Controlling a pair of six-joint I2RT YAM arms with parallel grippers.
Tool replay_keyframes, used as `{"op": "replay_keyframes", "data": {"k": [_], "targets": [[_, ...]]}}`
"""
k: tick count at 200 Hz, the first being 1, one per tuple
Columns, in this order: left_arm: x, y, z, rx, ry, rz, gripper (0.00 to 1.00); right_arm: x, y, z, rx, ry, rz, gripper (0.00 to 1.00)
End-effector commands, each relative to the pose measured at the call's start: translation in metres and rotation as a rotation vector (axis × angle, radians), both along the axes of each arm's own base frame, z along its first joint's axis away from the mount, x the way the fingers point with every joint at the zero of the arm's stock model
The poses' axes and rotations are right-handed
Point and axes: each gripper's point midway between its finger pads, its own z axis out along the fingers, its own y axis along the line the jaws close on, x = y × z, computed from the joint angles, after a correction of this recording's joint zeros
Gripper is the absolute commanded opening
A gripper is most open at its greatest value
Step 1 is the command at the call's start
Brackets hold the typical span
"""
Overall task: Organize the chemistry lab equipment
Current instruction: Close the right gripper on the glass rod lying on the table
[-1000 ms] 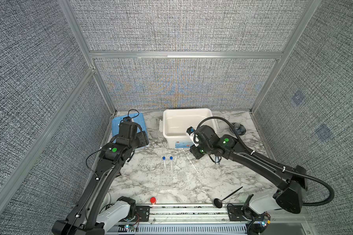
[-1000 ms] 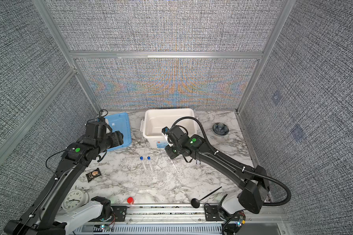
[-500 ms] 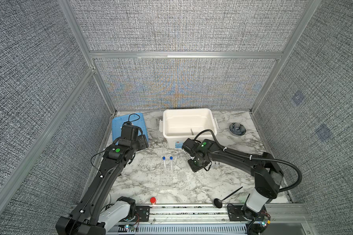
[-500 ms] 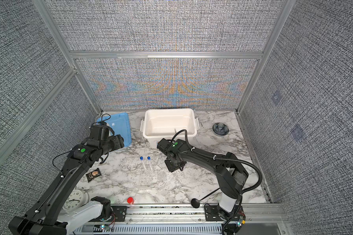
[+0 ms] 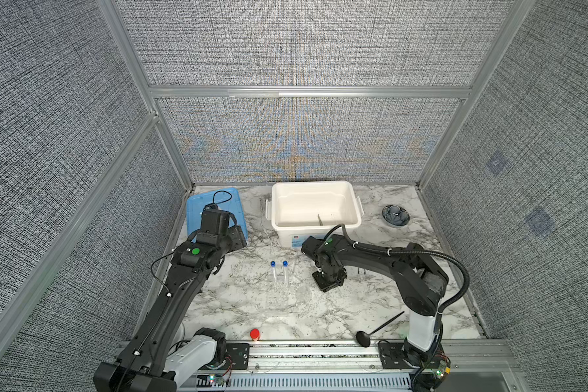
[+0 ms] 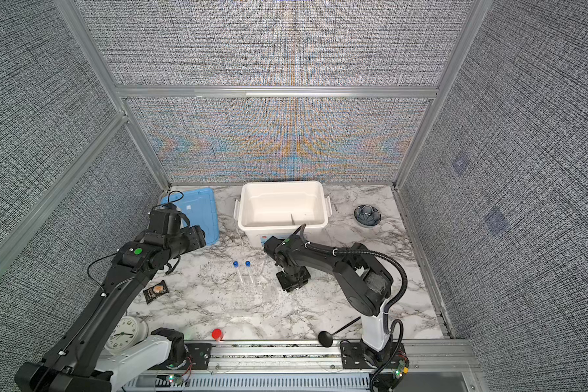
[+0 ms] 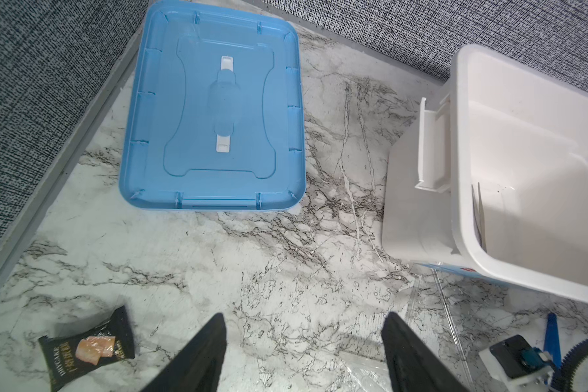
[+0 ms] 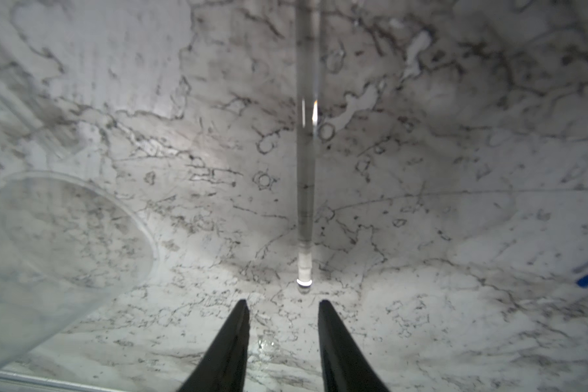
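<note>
One bench point(image 5: 238, 305). On it you have one white bin point(image 5: 306, 200) far centre and one blue lid point(image 5: 195, 213) to its left. Two blue-capped tubes point(image 5: 285, 271) stand upright side by side mid-bench. One pair of tweezers point(image 5: 319, 220) is inside the bin, and one clear rod point(image 8: 305, 169) lies flat.

Right arm folded inward, wrist bent down. Right tool point(image 8: 283, 302) part-open and empty, just right of the tubes, with the rod's end just beyond its tips, not touching.

Left arm stretched far-left. Left tool point(image 7: 304, 315) wide open and empty, on the near side of the lid.

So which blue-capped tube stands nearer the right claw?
The tube on the right in both top views; the other tube stands beyond it from the right claw.
</note>
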Motion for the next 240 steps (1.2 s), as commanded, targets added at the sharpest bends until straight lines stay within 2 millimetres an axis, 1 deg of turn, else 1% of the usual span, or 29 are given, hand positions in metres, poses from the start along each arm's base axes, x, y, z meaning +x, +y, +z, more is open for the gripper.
{"op": "replay_keyframes", "data": {"k": [1,20,42,59,67,92,116,146,170,192,217,227,240], "targets": [[0.002,-0.001,0.001,-0.009,-0.016,-0.001,0.74,0.003,0.002,-0.004,0.020,0.010,0.019,0.36],[0.001,-0.001,0.003,-0.019,-0.012,0.002,0.74,0.004,0.001,-0.012,0.013,0.017,0.015,0.31],[0.002,-0.002,0.004,-0.029,-0.022,0.002,0.74,0.001,0.004,-0.018,0.023,0.027,0.014,0.26],[0.002,-0.003,0.003,-0.029,-0.020,-0.002,0.74,0.000,0.000,-0.023,0.004,0.020,0.009,0.20],[0.002,-0.003,0.004,-0.029,-0.016,-0.002,0.74,0.000,-0.003,-0.023,-0.015,0.017,0.009,0.17],[0.002,-0.003,0.005,-0.035,-0.021,-0.002,0.74,-0.003,-0.006,-0.018,-0.049,-0.006,0.023,0.11],[0.004,-0.005,0.004,-0.047,-0.022,-0.002,0.74,-0.006,-0.011,-0.015,-0.062,-0.008,0.024,0.09],[0.007,-0.008,0.005,-0.065,-0.026,-0.001,0.74,-0.012,-0.015,-0.003,-0.058,-0.024,0.022,0.07],[0.009,-0.009,0.004,-0.069,-0.022,-0.001,0.74,-0.019,-0.023,0.000,-0.052,-0.035,0.009,0.06],[0.011,-0.014,0.004,-0.093,-0.015,-0.015,0.74,-0.030,-0.033,0.004,-0.056,-0.031,-0.008,0.06],[0.014,-0.017,0.000,-0.100,-0.004,-0.016,0.74,-0.043,-0.050,-0.003,-0.066,-0.027,-0.030,0.07],[0.014,-0.018,0.000,-0.106,0.005,-0.019,0.74,-0.048,-0.053,-0.005,-0.066,-0.015,-0.030,0.06],[0.016,-0.021,-0.002,-0.115,0.007,-0.026,0.74,-0.052,-0.052,-0.006,-0.048,-0.005,-0.022,0.07]]}}
